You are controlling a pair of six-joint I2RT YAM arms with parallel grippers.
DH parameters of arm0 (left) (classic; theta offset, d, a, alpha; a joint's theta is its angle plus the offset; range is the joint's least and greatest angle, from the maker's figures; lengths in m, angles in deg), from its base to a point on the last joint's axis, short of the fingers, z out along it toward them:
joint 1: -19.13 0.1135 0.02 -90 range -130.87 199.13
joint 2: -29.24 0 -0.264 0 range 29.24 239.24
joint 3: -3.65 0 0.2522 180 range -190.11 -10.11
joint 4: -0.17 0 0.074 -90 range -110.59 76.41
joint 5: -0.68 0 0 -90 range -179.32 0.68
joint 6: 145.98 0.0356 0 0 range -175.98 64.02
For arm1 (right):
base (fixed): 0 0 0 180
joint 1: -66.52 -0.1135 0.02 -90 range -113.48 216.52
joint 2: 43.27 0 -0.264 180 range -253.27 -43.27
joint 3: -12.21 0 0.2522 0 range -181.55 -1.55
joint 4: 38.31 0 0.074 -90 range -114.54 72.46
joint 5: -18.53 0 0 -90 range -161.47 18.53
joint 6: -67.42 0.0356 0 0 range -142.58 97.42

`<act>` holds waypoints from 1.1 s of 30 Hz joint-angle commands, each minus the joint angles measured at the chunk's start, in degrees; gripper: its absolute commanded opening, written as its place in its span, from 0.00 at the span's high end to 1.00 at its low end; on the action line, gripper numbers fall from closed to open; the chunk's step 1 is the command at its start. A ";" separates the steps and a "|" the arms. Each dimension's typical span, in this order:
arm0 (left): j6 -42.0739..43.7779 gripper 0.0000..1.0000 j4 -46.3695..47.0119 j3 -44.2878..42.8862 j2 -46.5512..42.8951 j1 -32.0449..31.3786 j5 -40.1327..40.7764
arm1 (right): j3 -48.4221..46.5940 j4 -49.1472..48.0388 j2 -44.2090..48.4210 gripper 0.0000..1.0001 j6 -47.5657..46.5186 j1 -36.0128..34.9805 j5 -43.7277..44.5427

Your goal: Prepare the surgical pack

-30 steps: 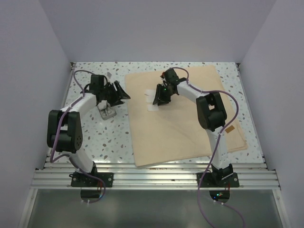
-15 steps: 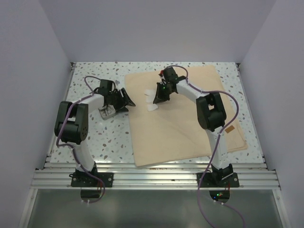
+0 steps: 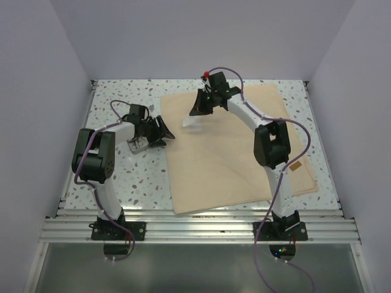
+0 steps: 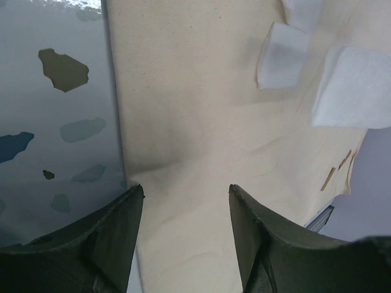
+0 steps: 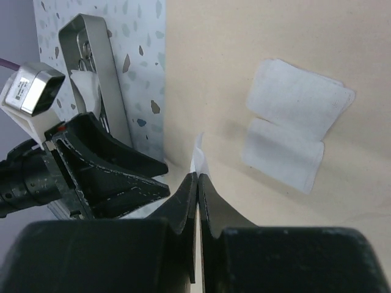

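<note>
The tan cloth (image 3: 238,152) of the surgical pack lies spread flat on the table. My right gripper (image 3: 199,110) hangs over its far left part, shut on a white gauze square (image 5: 198,155) that sticks out edge-on past the tips. Two more gauze squares (image 5: 298,97) (image 5: 282,156) lie on the cloth below. My left gripper (image 3: 162,130) stands open at the cloth's left edge (image 4: 122,159), nothing between its fingers (image 4: 116,226). The silver tin (image 5: 91,67) with steel instruments sits on the table just left of the cloth.
The speckled table (image 3: 122,177) is walled on three sides. A small brown tag (image 3: 297,165) lies at the cloth's right edge. The two grippers are close together near the cloth's far left corner.
My right gripper has shut on a gauze square and lifted it toward the back. My left gripper came down at the cloth's edge, staying open.
</note>
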 commanded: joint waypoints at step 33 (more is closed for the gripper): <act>0.44 0.37 0.74 -3.36 3.91 -0.78 -2.06 | -3.83 4.03 -8.34 0.73 -2.08 3.28 3.32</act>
